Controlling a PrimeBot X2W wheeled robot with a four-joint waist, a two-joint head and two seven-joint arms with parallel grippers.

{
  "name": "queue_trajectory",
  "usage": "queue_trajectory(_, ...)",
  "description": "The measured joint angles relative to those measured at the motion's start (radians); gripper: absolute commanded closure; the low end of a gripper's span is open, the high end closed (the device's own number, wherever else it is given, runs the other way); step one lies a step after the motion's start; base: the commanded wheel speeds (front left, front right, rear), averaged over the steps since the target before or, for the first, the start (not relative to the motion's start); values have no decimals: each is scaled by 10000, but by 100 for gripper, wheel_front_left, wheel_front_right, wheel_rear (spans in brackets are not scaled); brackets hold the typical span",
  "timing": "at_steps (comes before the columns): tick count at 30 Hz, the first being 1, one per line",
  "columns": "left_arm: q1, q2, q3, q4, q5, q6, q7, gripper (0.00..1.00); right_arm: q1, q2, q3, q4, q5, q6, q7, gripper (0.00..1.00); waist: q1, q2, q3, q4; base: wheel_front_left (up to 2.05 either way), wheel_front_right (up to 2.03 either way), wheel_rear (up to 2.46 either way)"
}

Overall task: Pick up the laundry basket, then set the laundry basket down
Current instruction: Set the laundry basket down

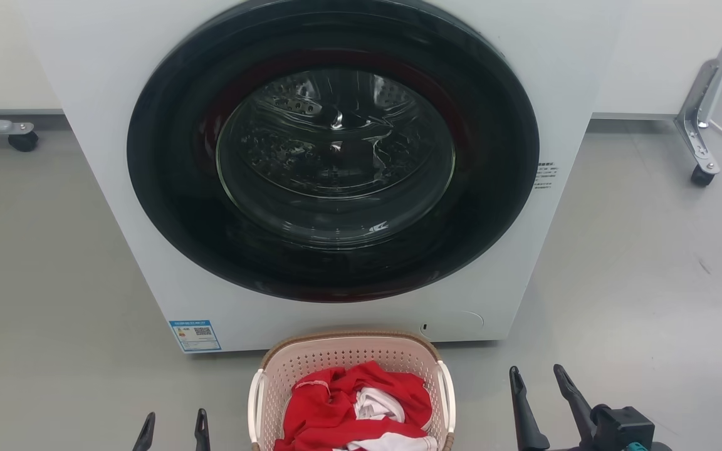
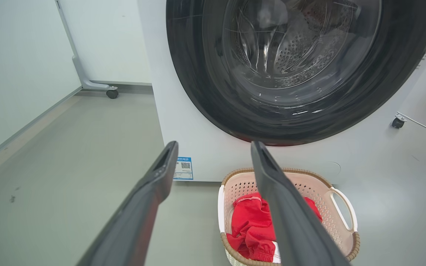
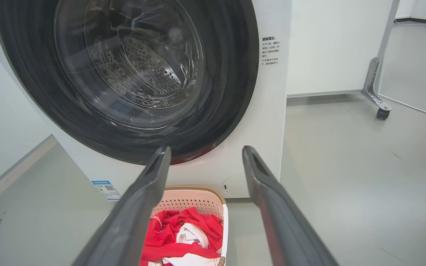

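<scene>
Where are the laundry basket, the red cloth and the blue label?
laundry basket (image 1: 348, 336), head view, brown far rim.
red cloth (image 1: 326, 406), head view, middle of the fabric.
blue label (image 1: 195, 336), head view, its centre.

1. Our right gripper (image 3: 205, 149) has its fingers spread wide, with nothing between them.
2. We see the laundry basket (image 3: 198, 203) low, past the left finger, which partly hides it.
3. Red and white clothes (image 3: 176, 229) lie inside it.
4. The washing machine (image 3: 268, 129) stands beyond the fingertips.
</scene>
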Motion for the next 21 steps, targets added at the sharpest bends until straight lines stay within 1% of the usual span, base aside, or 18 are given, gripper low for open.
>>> queue_trajectory(9,2,-92,163,-349,439,0,0,0,153,140,-309,-268,-410,0,0,0,1,0,70,-10,0,0,0)
queue_trajectory(21,9,-153,228,-648,704,0,0,0,295,265,-518,-454,-662,0,0,0,0,0,120,27,0,0,0)
